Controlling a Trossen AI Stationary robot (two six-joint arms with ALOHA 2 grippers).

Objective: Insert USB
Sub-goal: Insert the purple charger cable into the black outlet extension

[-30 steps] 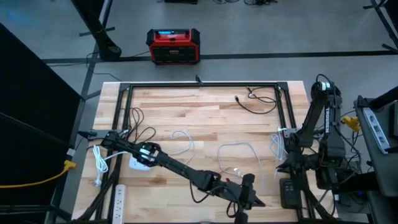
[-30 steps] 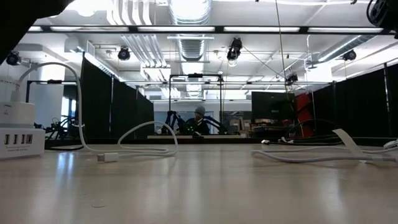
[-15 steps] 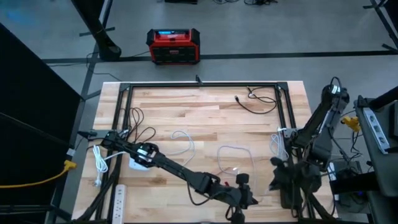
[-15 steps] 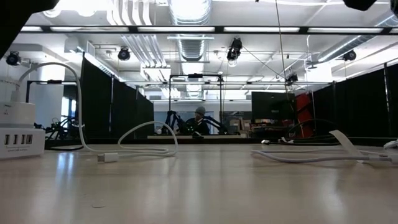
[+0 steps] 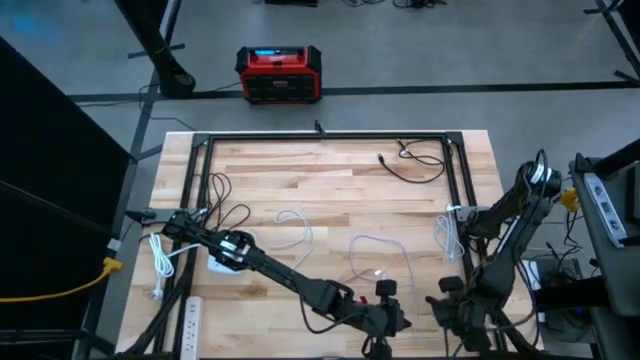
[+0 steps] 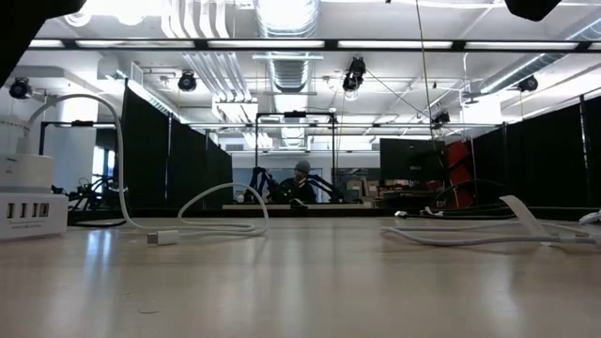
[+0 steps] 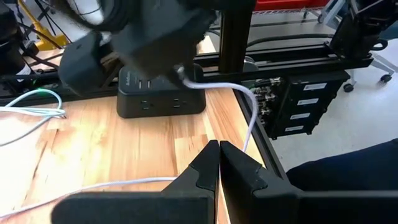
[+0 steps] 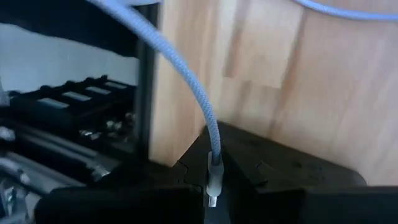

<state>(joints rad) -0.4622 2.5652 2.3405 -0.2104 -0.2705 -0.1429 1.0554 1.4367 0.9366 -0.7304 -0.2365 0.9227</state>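
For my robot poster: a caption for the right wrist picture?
Right gripper pinches a white braided USB cable above the wooden table.

The middle of the wooden surface point(image 5: 330, 190) lies bare between loops of white cable point(image 5: 383, 250). Toward five o'clock my right hand point(image 8: 212, 186), pinching a USB plug point(image 8: 213, 180), crowds the black hub point(image 7: 161, 99). My left hand point(image 7: 218, 163), closed, sits near six o'clock. The frame post point(image 7: 235, 31) blocks the surface's edge.

We saw a pale striped-wood bench point(image 5: 330, 190) with a black frame, white cables point(image 5: 385, 250), a black cable point(image 5: 415, 165) near its far edge, and a red-and-black box point(image 5: 279, 74) on grey floor.
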